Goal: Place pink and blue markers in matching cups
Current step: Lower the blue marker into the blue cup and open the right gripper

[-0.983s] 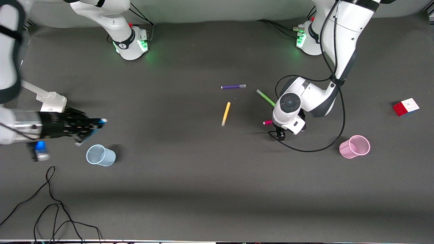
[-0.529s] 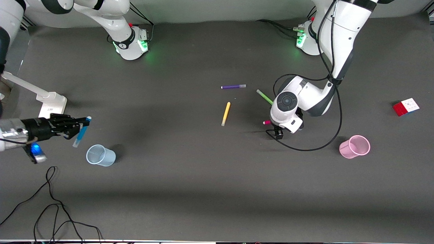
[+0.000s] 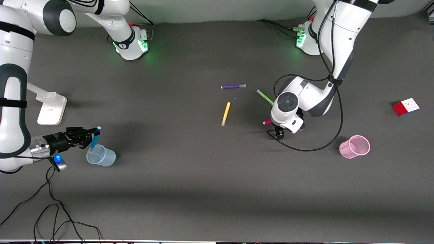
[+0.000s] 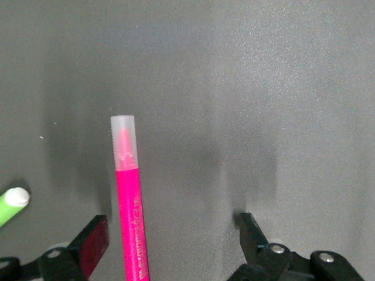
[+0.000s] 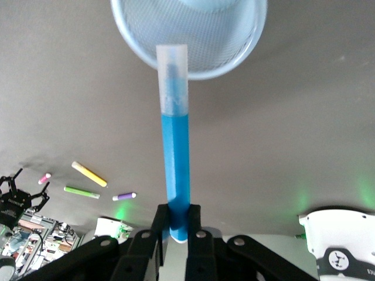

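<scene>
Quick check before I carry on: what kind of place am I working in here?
Probably a robotics lab bench: two arms bolted to a table under dark cloth, loose cables lying on it, and practice props such as marker pens, a blue cup and a puzzle cube.

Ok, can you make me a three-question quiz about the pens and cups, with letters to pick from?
1. Where is the blue marker?
A. in the right pincer, over the blue cup
B. in the pink cup
C. lying by the cube

2. How many pens lie on the table?
A. two
B. four
C. six

3. The left pincer is:
A. shut on the pink marker
B. open around it
C. holding a cup

Answers: 1 A, its fingers pinch the marker above the cup. 2 B, purple, yellow, green, pink. 3 B, a gap shows on each side.
</scene>
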Robot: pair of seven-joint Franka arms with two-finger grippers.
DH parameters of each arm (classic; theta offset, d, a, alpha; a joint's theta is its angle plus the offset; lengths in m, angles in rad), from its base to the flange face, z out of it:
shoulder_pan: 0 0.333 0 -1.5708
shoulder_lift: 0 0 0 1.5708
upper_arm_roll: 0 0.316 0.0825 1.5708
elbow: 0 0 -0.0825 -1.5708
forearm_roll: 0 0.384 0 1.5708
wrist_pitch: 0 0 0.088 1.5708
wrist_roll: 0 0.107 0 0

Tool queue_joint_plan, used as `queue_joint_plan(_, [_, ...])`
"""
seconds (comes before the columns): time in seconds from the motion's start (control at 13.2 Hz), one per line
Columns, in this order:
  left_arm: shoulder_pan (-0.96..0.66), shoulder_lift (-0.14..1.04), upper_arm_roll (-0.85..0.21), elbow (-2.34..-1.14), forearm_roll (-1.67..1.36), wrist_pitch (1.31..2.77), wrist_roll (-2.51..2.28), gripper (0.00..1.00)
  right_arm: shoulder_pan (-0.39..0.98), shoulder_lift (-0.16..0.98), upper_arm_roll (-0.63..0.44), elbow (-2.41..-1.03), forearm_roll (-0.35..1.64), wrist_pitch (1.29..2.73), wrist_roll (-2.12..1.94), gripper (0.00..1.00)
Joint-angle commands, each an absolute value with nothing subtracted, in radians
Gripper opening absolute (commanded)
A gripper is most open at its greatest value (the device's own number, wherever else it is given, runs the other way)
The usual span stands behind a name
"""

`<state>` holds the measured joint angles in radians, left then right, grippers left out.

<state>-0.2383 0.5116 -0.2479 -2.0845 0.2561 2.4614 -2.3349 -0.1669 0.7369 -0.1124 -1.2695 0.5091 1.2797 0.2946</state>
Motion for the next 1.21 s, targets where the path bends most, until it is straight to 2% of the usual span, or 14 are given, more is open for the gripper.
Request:
queue_joint_plan(0.0, [-0.245,0.515,-0.242,-2.085,0.276,2.461,-2.367,0.99,-0.172,0.749,-0.109,-1.258,0.528,1.298,0.282,0.00])
queue_joint_plan(0.15, [-0.244,0.517,-0.241,-2.085,0.275,2.462,-2.367,0.96,-0.185,0.768,-0.109,-1.258,0.538,1.299,0.278,0.00])
queue_joint_plan(0.23, [-0.242,0.517,-0.241,-2.083,0.275,2.462,-2.368,0.89,-0.189,0.776,-0.109,-1.258,0.557,1.310,0.276,0.00])
queue_joint_plan(0.45, [-0.238,0.517,-0.239,-2.082,0.275,2.462,-2.370,0.47,-0.193,0.792,-0.109,-1.258,0.589,1.333,0.276,0.00])
queue_joint_plan(0.6, [-0.239,0.514,-0.232,-2.080,0.276,2.461,-2.370,0.27,-0.213,0.807,-0.109,-1.256,0.601,1.335,0.276,0.04])
queue_joint_plan(0.68, [-0.239,0.514,-0.232,-2.080,0.276,2.461,-2.370,0.20,-0.213,0.811,-0.109,-1.256,0.615,1.336,0.276,0.11])
queue_joint_plan(0.76, [-0.239,0.512,-0.232,-2.080,0.276,2.461,-2.370,0.12,-0.216,0.813,-0.109,-1.256,0.620,1.341,0.276,0.26])
queue_joint_plan(0.83, [-0.238,0.511,-0.232,-2.080,0.276,2.461,-2.370,0.06,-0.216,0.818,-0.109,-1.256,0.620,1.344,0.276,0.37])
queue_joint_plan(0.98, [-0.236,0.502,-0.227,-2.072,0.276,2.459,-2.364,0.03,-0.219,0.816,-0.109,-1.255,0.618,1.345,0.276,0.82])
queue_joint_plan(1.06, [-0.233,0.489,-0.226,-2.063,0.275,2.450,-2.356,0.02,-0.219,0.812,-0.109,-1.252,0.614,1.344,0.279,0.99])
queue_joint_plan(1.13, [-0.210,0.470,-0.227,-2.054,0.276,2.441,-2.352,0.01,-0.221,0.804,-0.109,-1.249,0.612,1.342,0.279,0.99])
